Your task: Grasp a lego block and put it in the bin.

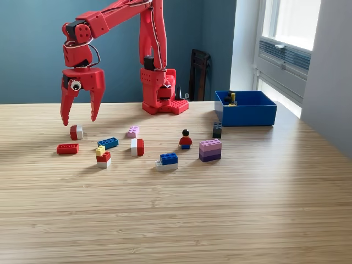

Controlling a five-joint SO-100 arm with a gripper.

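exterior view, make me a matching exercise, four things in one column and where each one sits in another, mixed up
Things:
1. tool
2. bin
3. flat red brick
4. minifigure

Places:
A. near the middle of the table, between the red-and-white block and the purple stack
B. far on the exterior view's right, with pieces inside
C. open above the leftmost blocks
D. leftmost piece lying on the table

Pairs: 1-C, 2-B, 3-D, 4-A
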